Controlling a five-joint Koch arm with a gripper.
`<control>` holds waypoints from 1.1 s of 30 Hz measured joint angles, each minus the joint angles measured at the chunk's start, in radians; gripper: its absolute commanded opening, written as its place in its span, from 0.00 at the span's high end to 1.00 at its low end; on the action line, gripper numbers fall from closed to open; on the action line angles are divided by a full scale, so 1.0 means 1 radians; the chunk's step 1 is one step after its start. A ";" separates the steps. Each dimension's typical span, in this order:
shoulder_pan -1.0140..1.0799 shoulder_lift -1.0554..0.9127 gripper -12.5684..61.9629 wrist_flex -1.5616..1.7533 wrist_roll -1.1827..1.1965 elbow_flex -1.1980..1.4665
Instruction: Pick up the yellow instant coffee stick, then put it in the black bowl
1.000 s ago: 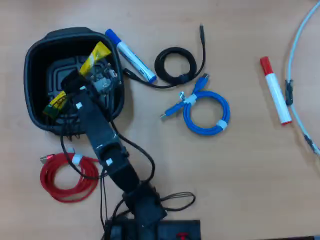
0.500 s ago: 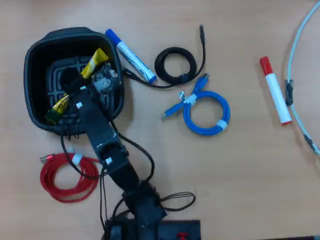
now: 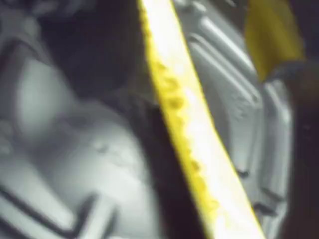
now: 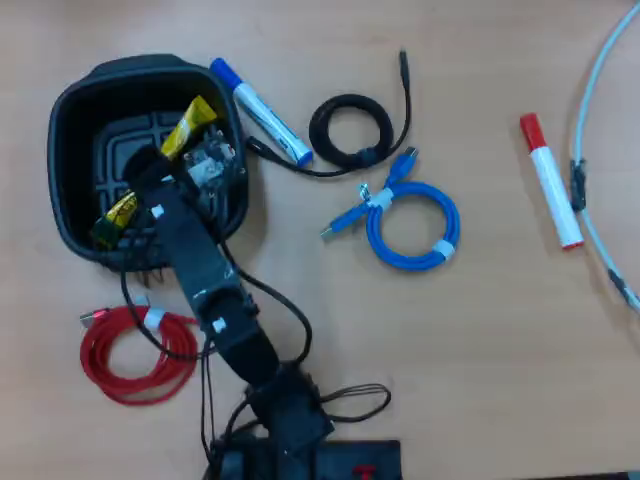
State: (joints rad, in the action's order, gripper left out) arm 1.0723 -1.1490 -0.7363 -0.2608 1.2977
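Observation:
The black bowl (image 4: 70, 120) stands at the left of the overhead view, and my arm reaches into it from below. My gripper (image 4: 152, 178) is over the bowl's floor and is part open over the middle of the yellow instant coffee stick (image 4: 193, 122). The stick lies slanted across the bowl, its lower end (image 4: 115, 215) near the bowl's left wall. In the wrist view the stick (image 3: 184, 114) runs diagonally, close and blurred, above the raised grid of the bowl's floor (image 3: 234, 94). The jaws themselves are hidden or too blurred to make out.
A white marker with a blue cap (image 4: 262, 125) lies just right of the bowl. A black cable coil (image 4: 350, 125), a blue cable coil (image 4: 410, 225), a red cable coil (image 4: 135, 350) and a white marker with a red cap (image 4: 550, 190) lie on the wooden table.

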 measured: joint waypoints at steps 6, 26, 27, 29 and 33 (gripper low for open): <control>0.002 -0.138 0.56 -0.176 -0.052 0.000; 0.348 -0.693 0.56 -0.388 -0.098 0.374; 0.382 -0.736 0.56 -0.370 -0.100 0.425; 0.445 -0.810 0.56 -0.321 -0.100 0.529; 0.535 -0.919 0.56 -0.249 -0.098 0.670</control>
State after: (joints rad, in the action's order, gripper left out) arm 1.6076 -2.0678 -0.9848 -0.3590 1.9681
